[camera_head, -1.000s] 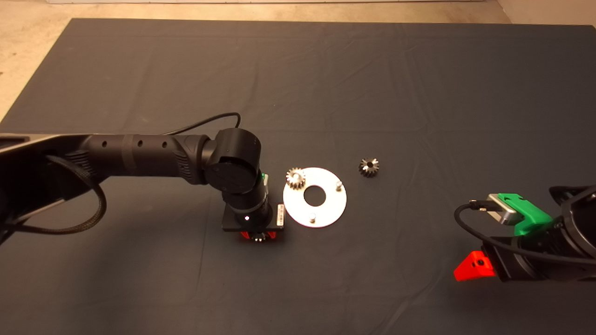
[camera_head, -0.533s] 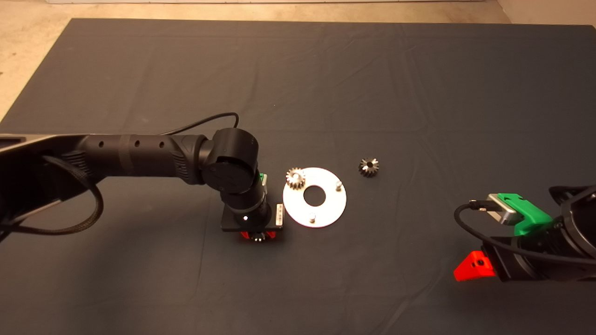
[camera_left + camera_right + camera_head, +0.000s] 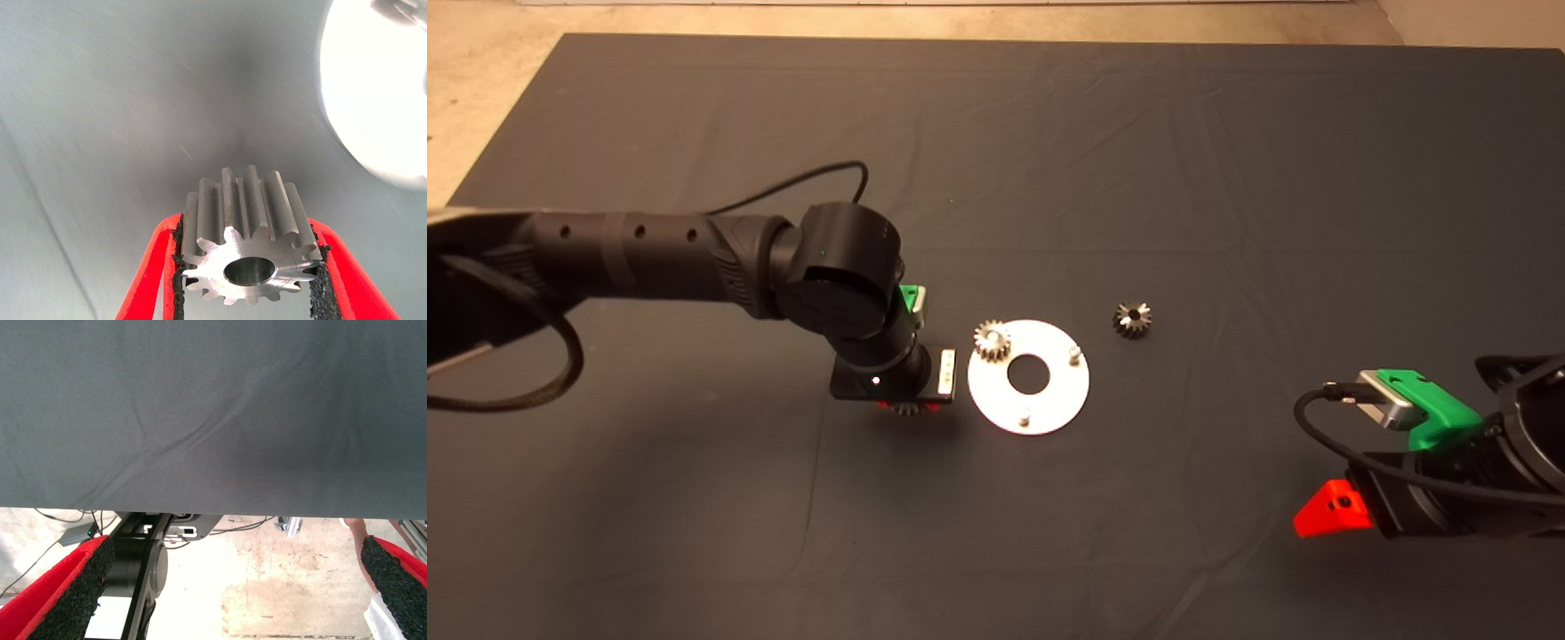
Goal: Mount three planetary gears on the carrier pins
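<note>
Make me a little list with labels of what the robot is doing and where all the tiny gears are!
Left tool: shut on a silvery metal toothed gear, beside the disc
Right tool: open, parked at the mat's lower right
Flat round silver-white disc: flat on the dark mat
Pins: two bare
Gear on disc: on the third pin
Dark gear: loose on the mat, right of the disc

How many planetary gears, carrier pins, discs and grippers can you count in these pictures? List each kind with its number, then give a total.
Planetary gears: 3 (one in the left gripper, one on the disc, one loose on the mat)
Carrier pins: 2 bare (); a third is hidden
Disc: 1
Grippers: 2 (left; right)
Total: 8
</note>
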